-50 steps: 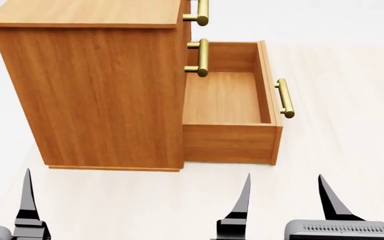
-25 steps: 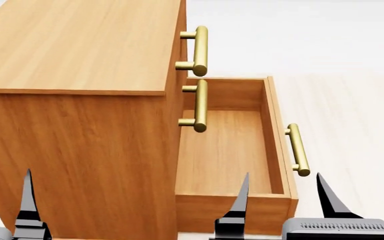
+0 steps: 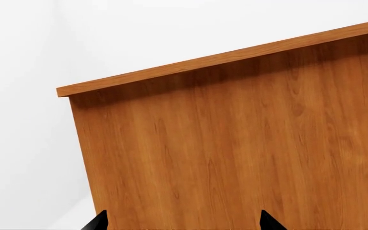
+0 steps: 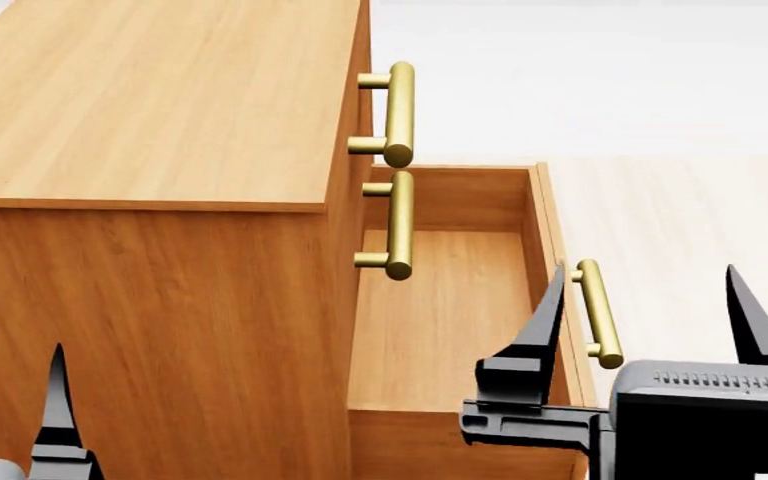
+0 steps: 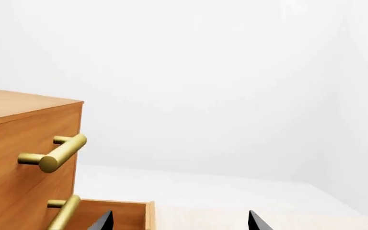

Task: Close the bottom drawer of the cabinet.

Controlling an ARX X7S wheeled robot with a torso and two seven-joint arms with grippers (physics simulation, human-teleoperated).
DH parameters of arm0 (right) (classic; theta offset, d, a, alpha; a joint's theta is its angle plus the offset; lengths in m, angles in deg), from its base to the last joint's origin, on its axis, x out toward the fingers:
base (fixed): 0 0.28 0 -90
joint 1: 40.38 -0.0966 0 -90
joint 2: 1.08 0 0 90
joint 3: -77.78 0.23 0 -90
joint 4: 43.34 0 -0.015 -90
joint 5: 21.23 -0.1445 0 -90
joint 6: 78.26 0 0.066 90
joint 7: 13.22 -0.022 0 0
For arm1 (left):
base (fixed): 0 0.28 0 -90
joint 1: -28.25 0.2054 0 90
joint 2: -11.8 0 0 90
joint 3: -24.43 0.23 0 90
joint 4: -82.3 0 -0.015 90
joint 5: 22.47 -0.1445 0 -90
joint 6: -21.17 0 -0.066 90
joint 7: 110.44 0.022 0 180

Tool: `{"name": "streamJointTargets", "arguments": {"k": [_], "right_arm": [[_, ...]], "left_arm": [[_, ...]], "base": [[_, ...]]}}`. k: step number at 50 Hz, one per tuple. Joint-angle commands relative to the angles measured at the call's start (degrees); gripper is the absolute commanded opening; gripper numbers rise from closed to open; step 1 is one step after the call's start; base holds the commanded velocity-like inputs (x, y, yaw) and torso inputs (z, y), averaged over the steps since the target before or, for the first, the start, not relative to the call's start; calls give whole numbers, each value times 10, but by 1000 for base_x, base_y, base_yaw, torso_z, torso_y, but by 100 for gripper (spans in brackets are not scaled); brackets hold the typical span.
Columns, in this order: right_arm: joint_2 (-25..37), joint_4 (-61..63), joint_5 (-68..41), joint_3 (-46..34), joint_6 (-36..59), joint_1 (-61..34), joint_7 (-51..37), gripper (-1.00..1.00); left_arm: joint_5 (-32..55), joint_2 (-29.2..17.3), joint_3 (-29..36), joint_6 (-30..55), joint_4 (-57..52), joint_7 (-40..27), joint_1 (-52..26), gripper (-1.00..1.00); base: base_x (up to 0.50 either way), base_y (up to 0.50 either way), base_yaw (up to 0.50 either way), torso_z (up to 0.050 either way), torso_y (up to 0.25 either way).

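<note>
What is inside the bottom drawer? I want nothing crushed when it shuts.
The bottom drawer shows only a bare wooden floor. The right gripper covers its near right corner, and the part still inside the cabinet is hidden.

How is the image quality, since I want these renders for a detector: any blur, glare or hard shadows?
Head view: sharp, evenly lit, the bottom drawer shaded only softly. Left wrist view: crisp grain on the cabinet, faint shadow under its top. Right wrist view: washed-out white background, no glare.

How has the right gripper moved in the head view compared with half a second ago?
Yes: the right gripper has risen and shifted right, now straddling the bottom drawer's handle.
</note>
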Motion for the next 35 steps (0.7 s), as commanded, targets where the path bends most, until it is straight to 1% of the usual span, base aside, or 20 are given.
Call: {"name": "streamJointTargets", "arguments": {"k": [1, 2, 3, 7, 11, 14, 17, 18, 21, 31, 35], "right_arm": [[200, 69, -326, 48, 117, -146, -240, 100], [204, 59, -322, 53, 104, -138, -232, 100], [219, 40, -291, 45, 78, -116, -221, 100], [237, -9, -223, 32, -7, -52, -189, 100], [237, -73, -176, 32, -93, 10, -163, 100], [232, -125, -144, 22, -150, 39, -144, 100], [227, -169, -125, 7, -176, 50, -131, 100], [221, -193, -118, 6, -204, 60, -122, 100], [217, -228, -100, -10, -226, 63, -111, 100], [187, -356, -57, -71, -312, 48, -57, 100], [168, -427, -49, -84, -368, 42, -30, 100]], "left_arm": [[4, -1, 1, -6, 2, -4, 5, 100], [3, -2, 2, -6, 3, -4, 5, 100], [4, -2, 2, -8, 6, -4, 5, 100], [6, -3, 1, -10, 7, -4, 6, 100], [7, -6, -2, -7, 2, -5, 7, 100], [7, -7, -2, -7, 2, -6, 7, 100], [8, -7, -1, -8, 1, -8, 9, 100], [8, -7, -1, -12, 6, -8, 9, 100], [8, -8, 0, -11, 6, -8, 9, 100], [9, -9, 3, -13, 8, -11, 9, 100], [10, -10, 3, -13, 8, -12, 9, 100]], "base": [[0, 0, 0, 0, 0], [0, 0, 0, 0, 0], [0, 0, 0, 0, 0], [0, 0, 0, 0, 0], [0, 0, 0, 0, 0], [0, 0, 0, 0, 0], [0, 0, 0, 0, 0], [0, 0, 0, 0, 0], [0, 0, 0, 0, 0], [0, 0, 0, 0, 0], [0, 0, 0, 0, 0]]}}
